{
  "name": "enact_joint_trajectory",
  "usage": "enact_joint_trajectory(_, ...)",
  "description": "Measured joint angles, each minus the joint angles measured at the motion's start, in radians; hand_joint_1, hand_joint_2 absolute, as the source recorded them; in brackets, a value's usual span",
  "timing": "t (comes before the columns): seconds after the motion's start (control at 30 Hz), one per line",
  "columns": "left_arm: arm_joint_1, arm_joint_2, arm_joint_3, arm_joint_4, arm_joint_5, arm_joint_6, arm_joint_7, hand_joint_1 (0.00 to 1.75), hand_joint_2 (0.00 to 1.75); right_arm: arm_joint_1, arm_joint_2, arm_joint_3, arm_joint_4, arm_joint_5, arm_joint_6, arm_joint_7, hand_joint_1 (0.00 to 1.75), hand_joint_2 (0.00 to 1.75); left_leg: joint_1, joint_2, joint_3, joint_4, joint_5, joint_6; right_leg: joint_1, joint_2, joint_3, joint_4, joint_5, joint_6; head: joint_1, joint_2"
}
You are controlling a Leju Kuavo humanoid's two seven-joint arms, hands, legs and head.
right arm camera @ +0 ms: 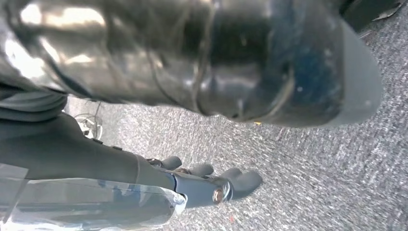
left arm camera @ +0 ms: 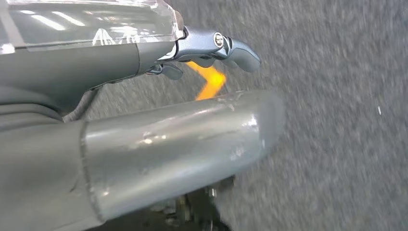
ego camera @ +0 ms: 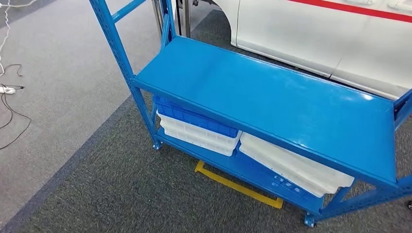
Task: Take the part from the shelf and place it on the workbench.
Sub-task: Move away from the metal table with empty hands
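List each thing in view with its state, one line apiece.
Shelf: top board bare.
Bins: stacked on the lower board, blue one on top of white ones.
White trays: stacked, tilted on the lower board.
Left hand: holds nothing, above carpet.
Right hand: fingers slightly curled, holds nothing.
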Motion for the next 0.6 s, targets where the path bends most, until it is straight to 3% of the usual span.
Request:
enact_joint_trajectory(0.03, 0.001, 0.0, 0.0, 0.0, -0.004, 0.0, 0.0, 0.0, 0.0, 0.002, 0.0, -0.002, 0.0, 0.0, 0.0, 0.0, 0.0, 0.0, 0.002, -0.004, 0.022, -0.001, -0.016, -0.003, -0.001, 0.0, -0.029, -0.013, -0.04, 0.004, 0.0, 0.0)
enact_joint_trajectory(0.07, 0.003, -0.001, 0.0, 0.0, -0.009, -0.001, 0.001, 0.0, 0.0, 0.004, -0.001, -0.004, 0.0, 0.001, 0.0, 0.0, 0.0, 0.0, 0.005, -0.007, 0.044, -0.001, -0.033, -0.008, -0.002, 0.0, -0.051, -0.041, -0.053, 0.008, 0.0, 0.0)
enact_joint_trajectory(0.1, 0.005, -0.001, 0.0, 0.0, -0.015, -0.001, 0.002, 0.0, 0.0, 0.007, -0.001, -0.007, 0.0, 0.002, 0.0, 0.0, 0.0, 0.0, 0.007, -0.008, 0.064, 0.0, -0.05, -0.014, -0.003, 0.0, -0.066, -0.082, -0.026, 0.01, 0.0, 0.0)
enact_joint_trajectory(0.13, 0.008, -0.002, -0.001, 0.0, -0.021, -0.001, 0.002, 0.0, 0.0, 0.011, -0.001, -0.01, 0.0, 0.003, 0.0, 0.0, 0.0, 0.0, 0.009, -0.009, 0.082, 0.001, -0.068, -0.02, -0.004, -0.001, -0.079, -0.135, 0.048, 0.01, 0.0, 0.0)
enact_joint_trajectory(0.2, 0.011, -0.002, -0.004, 0.001, -0.038, -0.003, 0.006, 0.0, 0.0, 0.016, -0.001, -0.016, 0.0, 0.005, 0.0, -0.001, 0.0, 0.0, 0.01, -0.01, 0.106, 0.012, -0.104, -0.034, -0.002, -0.004, -0.092, -0.208, 0.205, -0.002, 0.0, 0.0)
enact_joint_trajectory(0.23, 0.01, -0.002, -0.008, 0.001, -0.047, -0.004, 0.008, 0.0, 0.0, 0.015, -0.001, -0.019, -0.001, 0.007, 0.0, -0.002, 0.0, 0.0, 0.009, -0.009, 0.116, 0.017, -0.117, -0.041, 0.0, -0.004, -0.094, -0.223, 0.252, -0.013, 0.0, 0.0)
enact_joint_trajectory(0.33, 0.005, -0.001, -0.022, 0.001, -0.067, -0.008, 0.015, 0.0, 0.0, 0.009, -0.001, -0.022, -0.002, 0.011, 0.0, -0.005, 0.0, 0.0, 0.01, -0.005, 0.107, 0.065, -0.11, -0.059, 0.002, 0.0, -0.077, -0.231, 0.251, -0.044, 0.0, 0.0)
enact_joint_trajectory(0.4, 0.003, 0.0, -0.029, 0.001, -0.076, -0.009, 0.019, 0.0, 0.0, 0.009, -0.001, -0.023, -0.003, 0.014, 0.0, -0.008, 0.0, 0.0, 0.014, 0.001, 0.055, 0.155, -0.116, -0.069, 0.0, -0.001, -0.054, -0.246, 0.242, -0.057, -0.001, 0.0)
enact_joint_trajectory(0.47, 0.003, 0.0, -0.035, 0.001, -0.085, -0.009, 0.024, 0.0, 0.0, 0.009, -0.001, -0.024, -0.004, 0.019, 0.0, -0.011, 0.0, 0.0, 0.019, 0.006, -0.016, 0.255, -0.175, -0.079, 0.0, -0.001, -0.035, -0.256, 0.23, -0.064, -0.001, 0.0)
enact_joint_trajectory(0.5, 0.004, 0.0, -0.038, 0.001, -0.088, -0.009, 0.026, 0.0, 0.0, 0.009, -0.001, -0.024, -0.004, 0.021, 0.0, -0.012, 0.0, 0.0, 0.021, 0.007, -0.048, 0.286, -0.205, -0.082, 0.0, 0.0, -0.026, -0.257, 0.223, -0.064, -0.001, 0.0)
enact_joint_trajectory(0.53, 0.005, 0.0, -0.041, 0.001, -0.091, -0.009, 0.028, 0.0, 0.0, 0.009, -0.001, -0.024, -0.004, 0.024, 0.0, -0.014, 0.0, 0.0, 0.022, 0.008, -0.069, 0.293, -0.217, -0.083, 0.0, 0.001, -0.017, -0.258, 0.215, -0.063, -0.001, 0.0)
enact_joint_trajectory(0.57, 0.006, 0.0, -0.043, 0.001, -0.092, -0.008, 0.03, 0.0, 0.0, 0.01, -0.001, -0.024, -0.004, 0.026, 0.0, -0.015, 0.0, 0.0, 0.023, 0.009, -0.078, 0.272, -0.2, -0.083, 0.0, 0.002, -0.006, -0.258, 0.207, -0.062, -0.001, 0.0)
enact_joint_trajectory(0.6, 0.007, 0.0, -0.045, 0.001, -0.092, -0.008, 0.03, 0.0, 0.0, 0.01, -0.001, -0.024, -0.004, 0.029, 0.0, -0.016, 0.0, 0.0, 0.024, 0.01, -0.074, 0.223, -0.156, -0.082, -0.001, 0.002, 0.006, -0.258, 0.199, -0.059, -0.001, 0.0)
